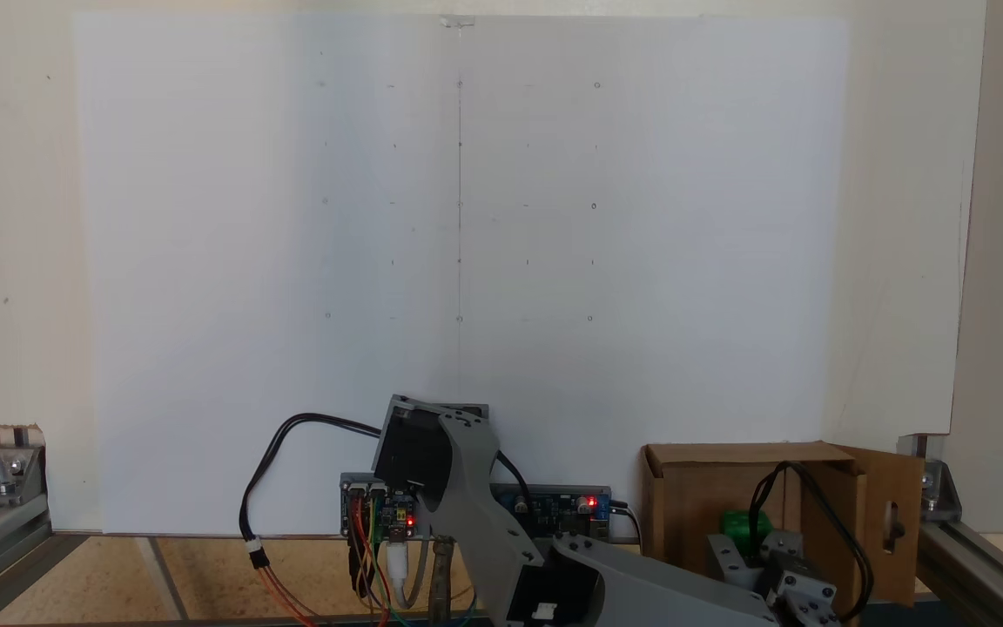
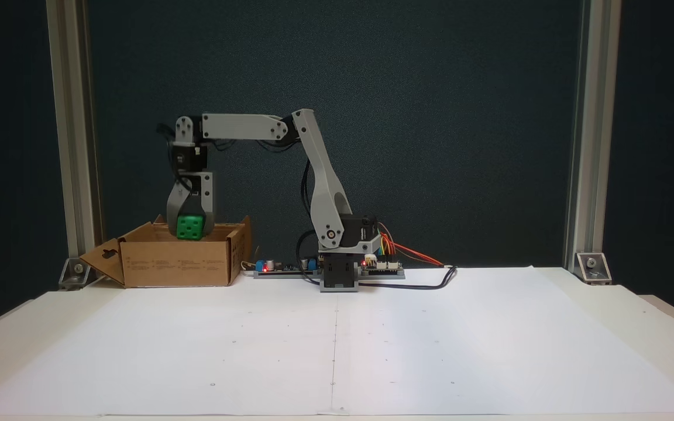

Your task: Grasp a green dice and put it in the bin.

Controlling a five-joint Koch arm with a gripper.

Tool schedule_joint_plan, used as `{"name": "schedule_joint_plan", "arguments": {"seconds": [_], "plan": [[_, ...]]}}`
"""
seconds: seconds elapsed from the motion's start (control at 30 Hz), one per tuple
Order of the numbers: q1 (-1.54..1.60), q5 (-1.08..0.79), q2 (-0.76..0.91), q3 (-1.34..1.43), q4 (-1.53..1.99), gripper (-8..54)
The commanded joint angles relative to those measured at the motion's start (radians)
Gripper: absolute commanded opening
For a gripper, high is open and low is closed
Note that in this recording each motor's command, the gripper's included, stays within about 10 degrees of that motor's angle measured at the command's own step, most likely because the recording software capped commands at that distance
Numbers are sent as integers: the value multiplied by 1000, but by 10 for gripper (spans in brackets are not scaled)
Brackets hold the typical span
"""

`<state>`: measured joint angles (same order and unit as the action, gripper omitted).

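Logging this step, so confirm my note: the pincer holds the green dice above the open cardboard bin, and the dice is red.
One thing is off: the dice is green, not red, as both fixed views show. The rest stands: the pincer holds it above the open cardboard bin.

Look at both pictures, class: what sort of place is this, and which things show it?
Probably a hobby or lab robotics test bench. A white marked sheet covers the table, aluminium frame posts stand before a dark backdrop, and bare circuit boards sit by the arm, whose hand holds the green dice over the bin.
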<state>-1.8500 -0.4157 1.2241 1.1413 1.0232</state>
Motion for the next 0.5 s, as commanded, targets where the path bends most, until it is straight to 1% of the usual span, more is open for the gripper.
{"name": "schedule_joint_plan", "arguments": {"seconds": [0.0, 0.03, 0.1, 0.13, 0.23, 0.3, 0.37, 0.47], "plan": [[-3, -71, 12, -63, -6, 119], [-3, -72, 11, -60, -6, 119], [-2, -72, -11, -60, -8, 321], [-2, -71, -17, -60, -11, 334], [-2, -63, -17, -60, -71, 443], [8, -49, -17, -60, -104, 442], [40, 5, -17, -60, -141, 439], [130, 114, 72, -60, -179, 439]]}}
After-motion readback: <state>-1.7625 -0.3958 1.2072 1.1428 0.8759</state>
